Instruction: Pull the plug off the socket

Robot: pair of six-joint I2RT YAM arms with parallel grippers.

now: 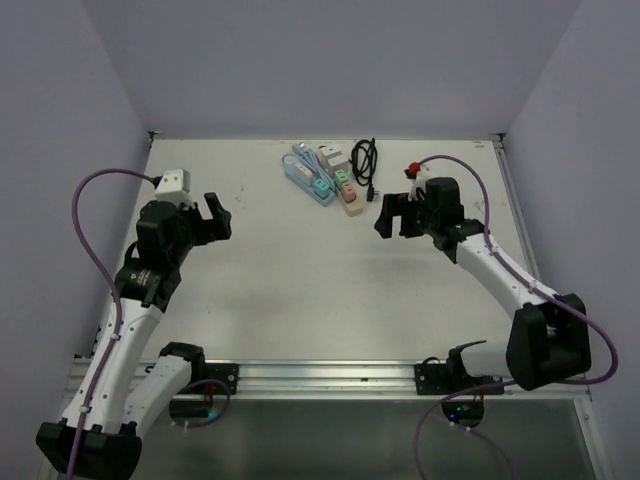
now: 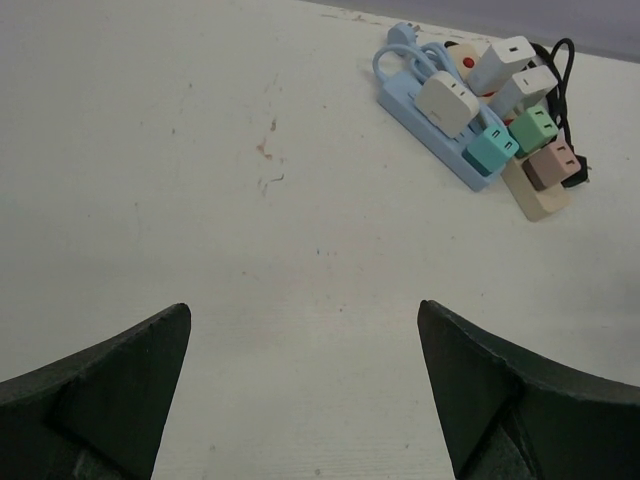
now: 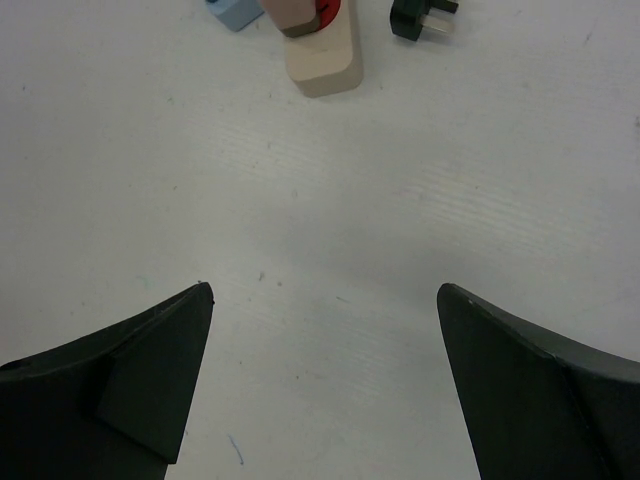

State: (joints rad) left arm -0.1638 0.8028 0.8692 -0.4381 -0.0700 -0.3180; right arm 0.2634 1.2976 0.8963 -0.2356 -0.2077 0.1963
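A blue socket strip (image 1: 305,178) and a beige socket strip (image 1: 347,192) lie side by side at the back middle of the table. In the left wrist view the blue strip (image 2: 428,128) carries a white plug (image 2: 447,102) and a teal plug (image 2: 490,150). The beige strip (image 2: 541,199) carries a green plug (image 2: 533,128), a brown plug (image 2: 550,165) and white plugs (image 2: 503,62). My left gripper (image 1: 218,218) (image 2: 303,305) is open and empty, well left of the strips. My right gripper (image 1: 393,225) (image 3: 325,287) is open and empty, just near-right of the beige strip's end (image 3: 325,55).
A coiled black cable (image 1: 366,158) lies right of the strips, and its loose black plug (image 3: 420,18) lies on the table beside the beige strip. Purple walls close the table at the back and sides.
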